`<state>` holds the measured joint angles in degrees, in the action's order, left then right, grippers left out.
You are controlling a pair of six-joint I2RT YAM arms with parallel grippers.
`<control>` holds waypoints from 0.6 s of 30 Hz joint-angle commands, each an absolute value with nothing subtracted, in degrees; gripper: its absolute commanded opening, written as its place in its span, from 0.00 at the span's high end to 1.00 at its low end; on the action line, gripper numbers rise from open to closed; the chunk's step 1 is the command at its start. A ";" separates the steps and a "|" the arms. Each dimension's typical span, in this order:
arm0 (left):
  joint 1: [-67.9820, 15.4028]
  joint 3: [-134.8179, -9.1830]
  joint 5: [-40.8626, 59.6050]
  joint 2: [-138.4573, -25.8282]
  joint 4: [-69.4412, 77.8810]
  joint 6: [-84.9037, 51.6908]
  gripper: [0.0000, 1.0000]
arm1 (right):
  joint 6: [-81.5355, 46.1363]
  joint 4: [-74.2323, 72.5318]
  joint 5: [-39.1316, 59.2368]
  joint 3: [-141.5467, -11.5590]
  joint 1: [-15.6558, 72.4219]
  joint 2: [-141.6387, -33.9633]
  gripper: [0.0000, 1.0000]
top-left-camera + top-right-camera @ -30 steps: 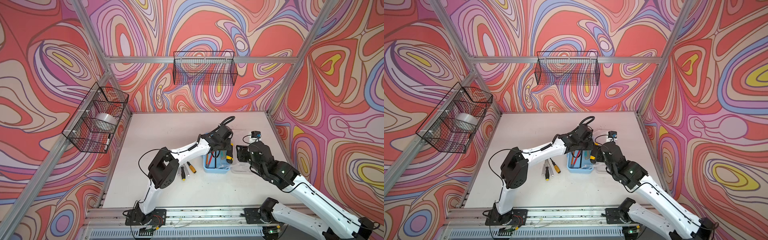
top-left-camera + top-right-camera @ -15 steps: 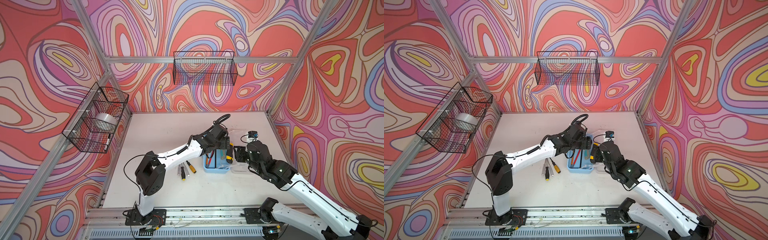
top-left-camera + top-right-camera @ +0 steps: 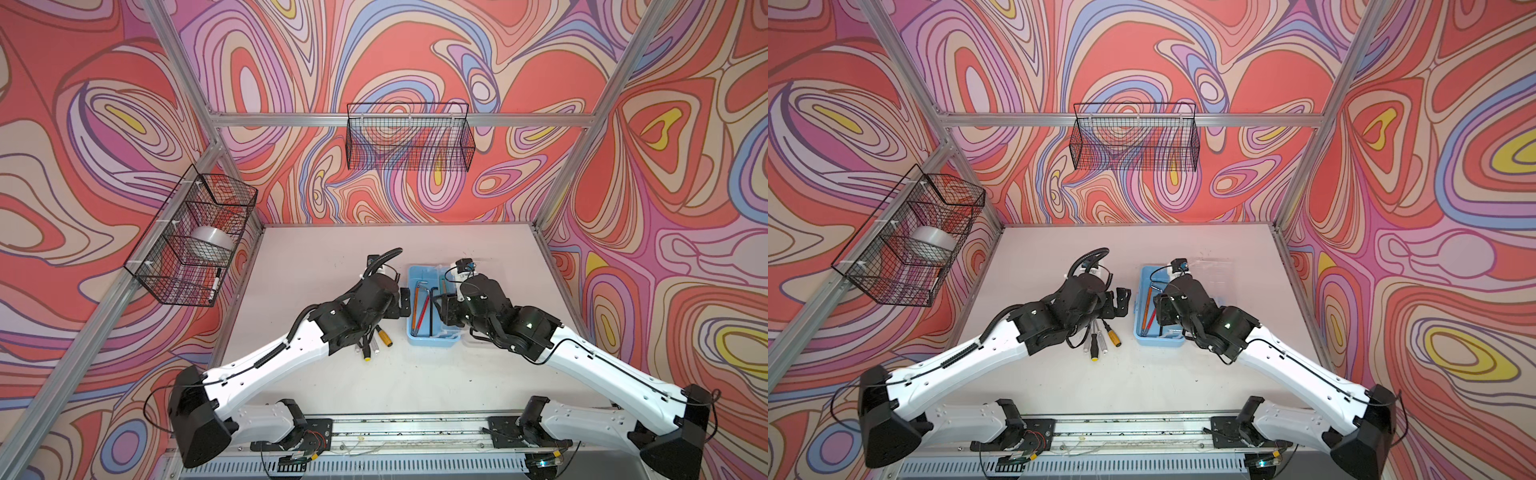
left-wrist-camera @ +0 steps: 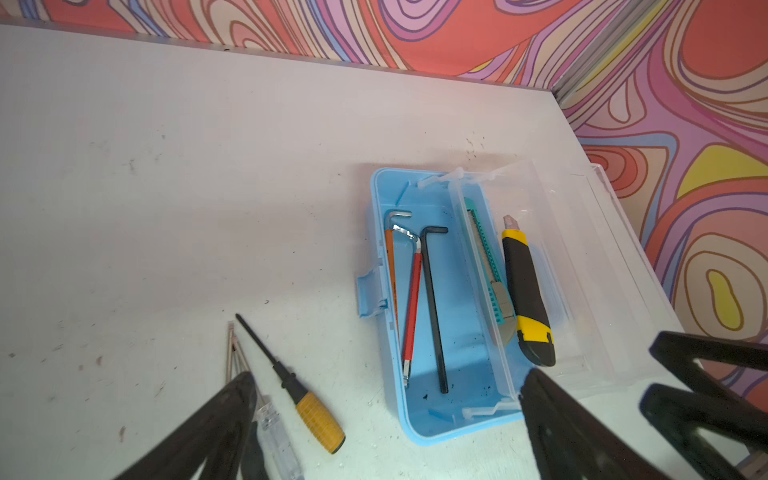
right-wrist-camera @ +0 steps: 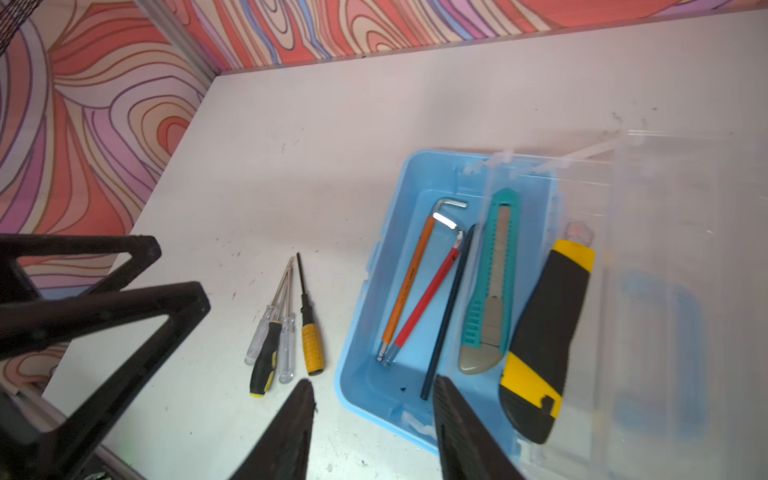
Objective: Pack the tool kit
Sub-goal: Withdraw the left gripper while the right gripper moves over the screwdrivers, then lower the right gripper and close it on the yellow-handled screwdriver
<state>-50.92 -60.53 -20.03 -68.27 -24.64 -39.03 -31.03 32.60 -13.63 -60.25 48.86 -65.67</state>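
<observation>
Left claw [image 4: 390, 376] and right claw [image 5: 374, 382] both gape empty, with hex keys [image 4: 412, 307] and utility knives [image 4: 525, 291] already in the open case [image 4: 436, 432], four screwdrivers [image 5: 311, 340] waiting on the table [image 4: 166, 166].

No word, number, brand or sign can be read in any of the views. The only trace of print is a thin line of dark marks along the shaft of the orange-sleeved L-shaped hex key [image 5: 407, 282], which lies in the light-blue plastic case [image 5: 359, 345]. The marks are too small to make out.
</observation>
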 commanded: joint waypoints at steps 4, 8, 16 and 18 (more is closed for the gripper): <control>-49.99 -49.91 -23.38 -55.86 -35.14 -45.30 0.00 | -30.11 29.72 -13.29 -63.63 55.12 -74.37 0.54; -46.81 -43.61 -21.99 -48.62 -35.33 -48.33 0.01 | -29.76 29.25 -11.32 -66.62 57.22 -80.48 0.56; -37.91 -39.49 -15.49 -49.68 -34.13 -46.89 0.02 | -27.76 30.18 -8.33 -71.69 57.98 -92.89 0.59; -36.56 -38.74 -14.17 -51.21 -32.62 -46.03 0.02 | -26.79 29.56 -7.49 -72.32 57.99 -95.49 0.60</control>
<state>-37.93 -39.90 -16.36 -49.67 -32.75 -46.50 -28.56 29.52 -8.93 -71.16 57.65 -92.95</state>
